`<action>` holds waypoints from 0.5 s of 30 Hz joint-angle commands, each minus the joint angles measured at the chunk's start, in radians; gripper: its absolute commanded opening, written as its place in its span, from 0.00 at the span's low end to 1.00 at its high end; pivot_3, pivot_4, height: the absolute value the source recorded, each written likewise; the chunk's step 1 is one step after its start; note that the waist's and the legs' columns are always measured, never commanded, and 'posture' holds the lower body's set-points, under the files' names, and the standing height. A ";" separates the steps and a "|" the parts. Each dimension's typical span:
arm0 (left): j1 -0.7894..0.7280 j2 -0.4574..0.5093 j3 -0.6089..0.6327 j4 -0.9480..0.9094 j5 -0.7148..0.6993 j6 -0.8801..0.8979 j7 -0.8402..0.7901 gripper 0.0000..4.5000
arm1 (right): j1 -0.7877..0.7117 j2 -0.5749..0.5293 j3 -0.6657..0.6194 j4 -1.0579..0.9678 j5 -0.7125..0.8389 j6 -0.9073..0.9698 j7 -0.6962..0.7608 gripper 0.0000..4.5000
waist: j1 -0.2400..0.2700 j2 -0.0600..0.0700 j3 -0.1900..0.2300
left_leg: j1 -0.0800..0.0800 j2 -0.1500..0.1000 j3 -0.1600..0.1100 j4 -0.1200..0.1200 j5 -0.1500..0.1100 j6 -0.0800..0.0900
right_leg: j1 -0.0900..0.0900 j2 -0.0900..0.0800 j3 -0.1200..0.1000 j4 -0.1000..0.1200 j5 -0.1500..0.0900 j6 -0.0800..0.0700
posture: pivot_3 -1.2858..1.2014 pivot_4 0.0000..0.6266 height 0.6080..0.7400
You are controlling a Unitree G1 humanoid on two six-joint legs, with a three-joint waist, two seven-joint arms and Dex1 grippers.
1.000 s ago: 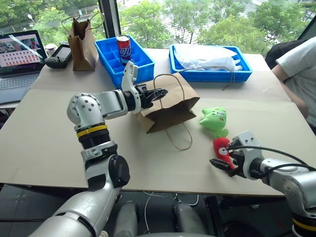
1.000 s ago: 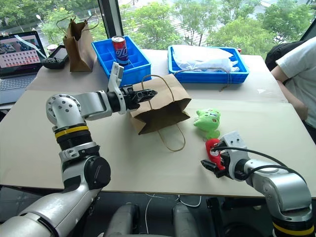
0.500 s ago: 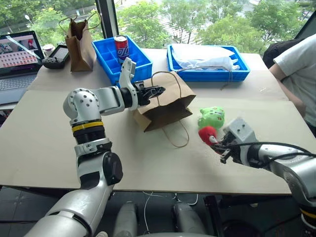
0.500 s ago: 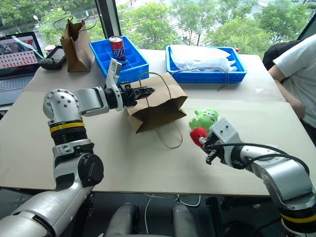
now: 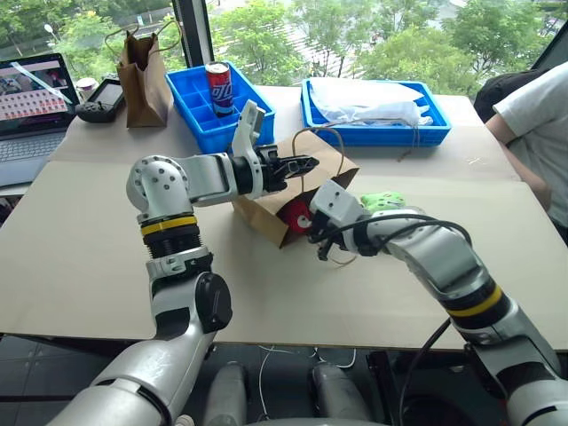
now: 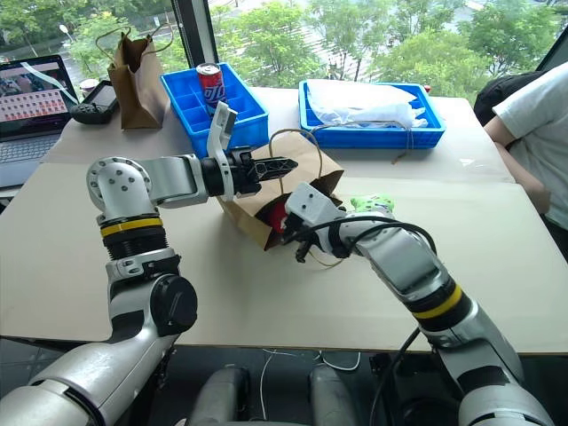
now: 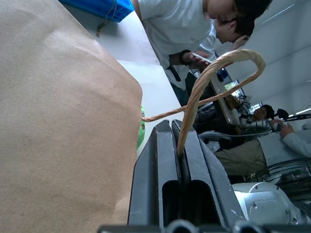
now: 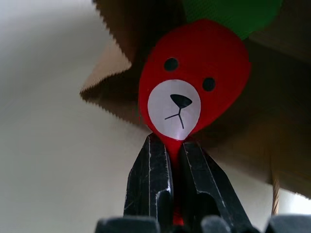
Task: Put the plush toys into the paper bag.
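The light-brown paper bag (image 5: pixel 321 182) lies on its side mid-table, its mouth toward me. My left gripper (image 5: pixel 302 164) is shut on the upper loop handle (image 7: pixel 214 73) and holds the mouth up. The red chili plush toy (image 8: pixel 194 82), with a bear-like face and a green stem, is pinched at its lower end by my shut right gripper (image 5: pixel 316 238). It hangs right at the bag's mouth (image 5: pixel 295 214). The light-green plush toy (image 5: pixel 383 201) lies on the table just right of the bag, partly behind my right forearm.
At the back left stand a narrower dark-brown paper bag (image 5: pixel 146 75) and a blue bin (image 5: pixel 204 120) holding a soda can (image 5: pixel 218 84). Back right is a blue tray (image 5: pixel 382 135) of white plastic. A laptop (image 5: pixel 31 98) is far left. A person (image 5: pixel 532 115) sits at the right edge.
My right gripper shut on the red toy near the table's front right, lifted it and carried it left to the bag's mouth. The left gripper kept its hold on the handle.
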State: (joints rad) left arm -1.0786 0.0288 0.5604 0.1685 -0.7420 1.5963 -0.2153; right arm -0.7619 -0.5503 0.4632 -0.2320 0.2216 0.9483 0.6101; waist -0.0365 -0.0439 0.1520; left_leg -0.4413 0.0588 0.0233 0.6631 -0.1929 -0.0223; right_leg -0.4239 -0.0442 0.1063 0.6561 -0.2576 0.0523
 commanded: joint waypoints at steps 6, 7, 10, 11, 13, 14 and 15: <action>0.000 -0.011 0.027 -0.061 -0.036 0.018 0.023 0.00 | 0.010 0.155 -0.113 0.121 0.007 -0.116 -0.016 0.09 | -0.002 0.000 0.000 | 0.000 0.000 -0.001 0.000 0.000 0.000 | 0.000 0.000 0.000 0.001 0.000 0.000 | 0.52 0.24 0.81; 0.005 -0.006 0.023 -0.063 -0.034 0.018 0.022 0.00 | 0.021 0.165 -0.120 0.120 0.010 -0.115 -0.013 0.18 | -0.003 0.000 0.000 | 0.000 0.000 -0.001 0.000 0.000 0.000 | 0.000 0.000 -0.001 0.001 0.000 0.000 | 0.52 0.24 0.81; 0.005 0.006 0.024 -0.056 -0.025 0.016 0.017 0.00 | 0.059 0.193 -0.156 0.100 0.019 -0.114 -0.031 0.37 | -0.002 0.000 0.000 | 0.000 0.000 -0.001 0.000 0.000 0.000 | 0.000 0.000 -0.001 0.001 0.000 0.000 | 0.52 0.24 0.81; 0.003 0.008 0.025 -0.054 -0.024 0.015 0.015 0.00 | 0.068 0.198 -0.167 0.093 0.020 -0.112 -0.036 0.45 | -0.002 0.000 0.000 | 0.000 0.000 -0.001 0.000 0.000 -0.001 | 0.000 0.000 -0.001 0.001 0.000 0.000 | 0.52 0.24 0.81; 0.002 0.017 0.016 -0.047 -0.024 0.000 0.008 0.00 | 0.091 0.189 -0.188 0.067 0.010 -0.104 -0.050 0.59 | -0.003 0.000 0.000 | 0.000 0.000 -0.001 0.000 0.000 -0.001 | 0.000 0.000 -0.001 0.001 0.000 0.000 | 0.52 0.24 0.81; 0.003 0.023 0.007 -0.044 -0.025 -0.011 -0.001 0.00 | 0.102 0.181 -0.198 0.053 0.006 -0.097 -0.056 0.68 | -0.002 0.000 0.000 | 0.000 0.000 -0.001 0.000 0.000 -0.001 | 0.000 0.000 -0.001 0.001 0.000 0.000 | 0.52 0.24 0.81; 0.003 0.028 0.003 -0.038 -0.024 -0.019 -0.006 0.00 | 0.116 0.172 -0.211 0.028 0.012 -0.078 -0.057 0.75 | -0.002 0.000 0.000 | 0.000 0.000 -0.001 0.000 0.000 -0.001 | 0.000 0.000 -0.001 0.001 0.000 0.000 | 0.52 0.24 0.81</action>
State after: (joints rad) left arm -1.0549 0.0444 0.5817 0.1385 -0.7486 1.5995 -0.1996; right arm -0.6505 -0.3587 0.3041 -0.1324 0.2287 0.8552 0.5631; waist -0.0389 -0.0436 0.1520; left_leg -0.4413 0.0588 0.0219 0.6626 -0.1924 -0.0231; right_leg -0.4238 -0.0443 0.1053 0.6569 -0.2574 0.0520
